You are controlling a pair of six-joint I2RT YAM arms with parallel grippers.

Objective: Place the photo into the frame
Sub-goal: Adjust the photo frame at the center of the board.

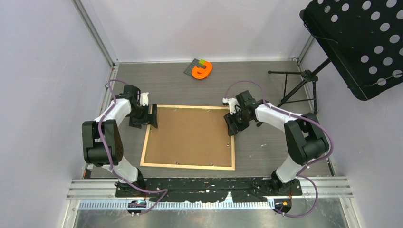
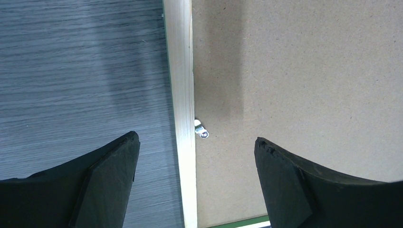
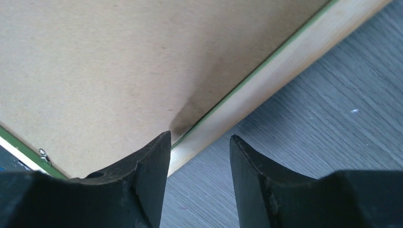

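We count one frame point(image 1: 190, 166) lying flat at the centre of the worktop point(image 1: 266, 147), pale wood face up, between the two arms. One brown backing board point(image 1: 190, 135) sits inside its four rails. A thin green edge shows where rail meets board in both wrist views.

The left fingers point(image 1: 154, 115) hang at the frame's left rail, near its far corner. In the left wrist view the two fingers point(image 2: 109, 175) stand wide apart and hold nothing: one is over the worktop, the other over the board, and the rail runs between them. One metal clip point(image 2: 201, 129) lies against the inner side of that rail.

The right fingers point(image 1: 231, 126) hang at the right rail, near its far corner. In the right wrist view the two fingers point(image 3: 147, 166) stand apart with a narrower gap and clamp nothing. One is over the board's edge and the other over the worktop. We cannot tell whether either touches the rail. One clip point(image 3: 43, 153) shows at the neighbouring rail.

At the far side of the worktop lies one orange object point(image 1: 202, 70) on a small grey plate. One black perforated stand point(image 1: 361, 38) stands at the right.
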